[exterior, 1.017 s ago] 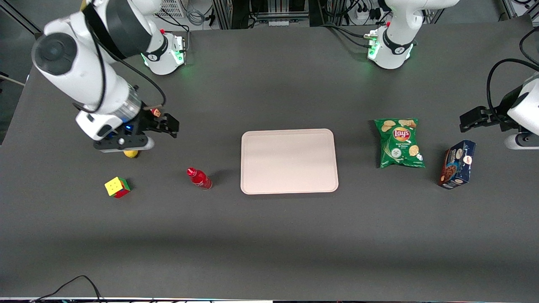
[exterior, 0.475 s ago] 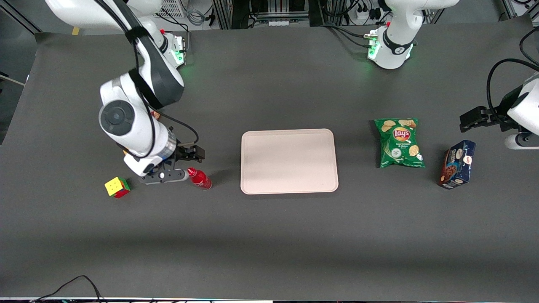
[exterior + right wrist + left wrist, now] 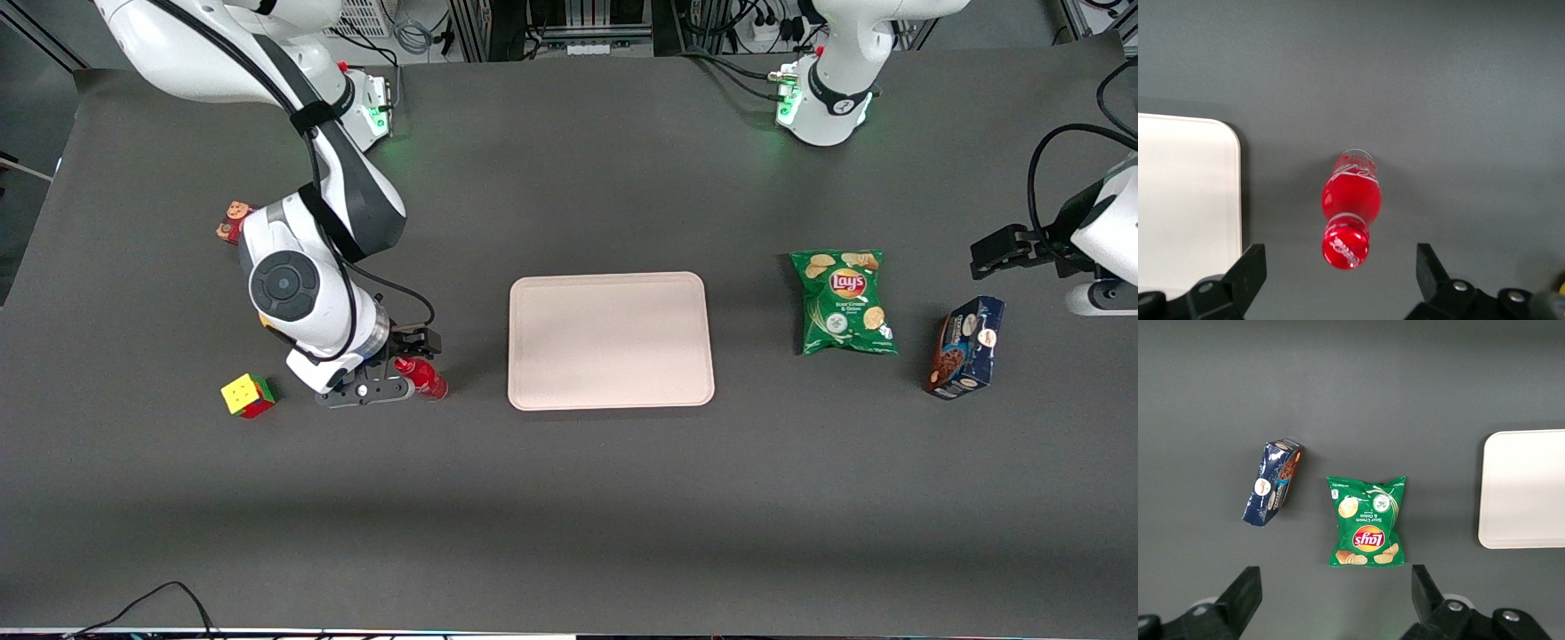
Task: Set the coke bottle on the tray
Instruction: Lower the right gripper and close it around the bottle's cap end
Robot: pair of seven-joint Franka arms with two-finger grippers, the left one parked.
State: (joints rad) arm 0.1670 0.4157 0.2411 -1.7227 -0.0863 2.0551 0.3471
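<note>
The front view is looking down over the whole table (image 3: 569,498); the right wrist view is looking straight down, high above the bottle (image 3: 1350,212), which both are showing beside the tray (image 3: 611,340). The gripper (image 3: 1341,277) is framing that wrist view.

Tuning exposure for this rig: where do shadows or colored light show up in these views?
Front view: green glow at the arm bases; the tray throws a soft shadow. Right wrist view: the open gripper is above the coke bottle, evenly lit, a thin shadow beside it.

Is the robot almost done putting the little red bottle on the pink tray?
Not yet. The hand is open high above the coke bottle, so reaching isn't done. The bottle stands on the table beside the tray, not gripped. Still left: come down to it, close on it, lift it, carry it over and set it on the tray, which holds nothing.
</note>
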